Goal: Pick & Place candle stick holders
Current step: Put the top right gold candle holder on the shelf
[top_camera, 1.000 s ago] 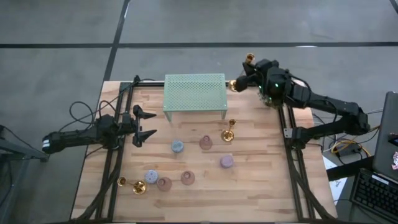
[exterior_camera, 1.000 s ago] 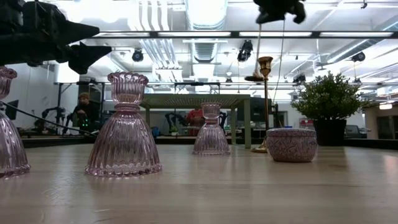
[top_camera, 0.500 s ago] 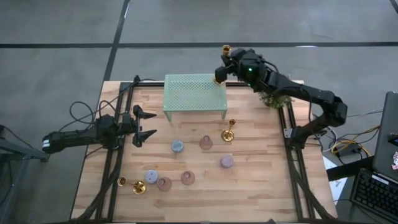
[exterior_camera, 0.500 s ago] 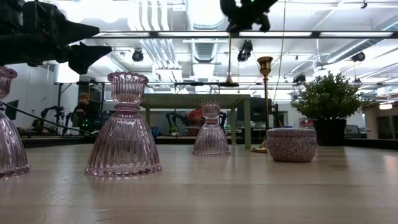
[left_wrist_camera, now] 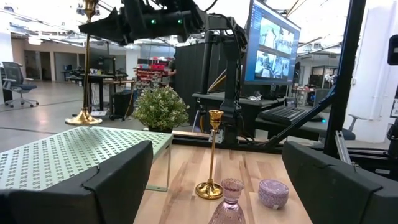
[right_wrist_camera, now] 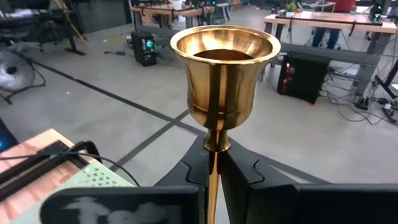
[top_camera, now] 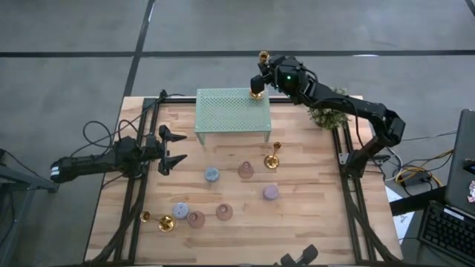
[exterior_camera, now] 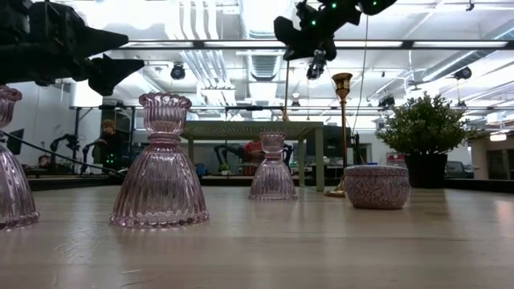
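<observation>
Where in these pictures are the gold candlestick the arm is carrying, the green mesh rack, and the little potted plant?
carried gold candlestick (right_wrist_camera: pixel 224 79): right wrist view, on its cup.
green mesh rack (top_camera: pixel 231 111): high view, middle of its mesh top.
potted plant (exterior_camera: pixel 423 128): low view, on its bushy leaves.

Three shiny gold slender candlesticks (top_camera: pixel 273 157) are showing. Six small squat round pastel holders (top_camera: pixel 211 175) are sitting nearer: two blue, three pink, one mauve. One pale green mesh rack (top_camera: pixel 231 110) and one bushy green potted plant (top_camera: pixel 326 115) are standing far.
</observation>
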### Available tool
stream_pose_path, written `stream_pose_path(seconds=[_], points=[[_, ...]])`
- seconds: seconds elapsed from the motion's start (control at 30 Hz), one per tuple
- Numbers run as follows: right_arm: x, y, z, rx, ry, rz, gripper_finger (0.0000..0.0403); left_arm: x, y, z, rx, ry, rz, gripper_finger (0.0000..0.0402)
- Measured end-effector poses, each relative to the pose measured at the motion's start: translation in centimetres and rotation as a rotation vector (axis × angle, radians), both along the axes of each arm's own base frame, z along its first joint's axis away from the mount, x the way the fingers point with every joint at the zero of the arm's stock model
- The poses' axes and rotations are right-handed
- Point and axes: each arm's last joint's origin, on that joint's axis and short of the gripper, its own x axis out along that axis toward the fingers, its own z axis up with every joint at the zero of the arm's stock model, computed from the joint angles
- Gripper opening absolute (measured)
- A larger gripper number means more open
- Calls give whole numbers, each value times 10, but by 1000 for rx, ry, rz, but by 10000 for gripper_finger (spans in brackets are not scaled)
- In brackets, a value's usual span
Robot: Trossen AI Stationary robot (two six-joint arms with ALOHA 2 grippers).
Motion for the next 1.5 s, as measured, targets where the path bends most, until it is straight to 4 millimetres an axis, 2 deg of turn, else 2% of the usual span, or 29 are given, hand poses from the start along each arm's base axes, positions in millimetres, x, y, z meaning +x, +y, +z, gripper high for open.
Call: stream_pose_path(seconds=[0.5, 0.77, 1.1, 1.5], points=[[9, -6, -15, 2, 57, 2, 19, 0, 0, 0, 0, 0, 0, 362], [10, -7, -17, 2, 68, 2, 45, 0, 0, 0, 0, 0, 0, 362], [9, -6, -16, -10, 82, 13, 52, 0, 0, 0, 0, 0, -1, 362], [-1, 1, -8, 6, 119, 60, 110, 0, 0, 0, 0, 0, -1, 362]])
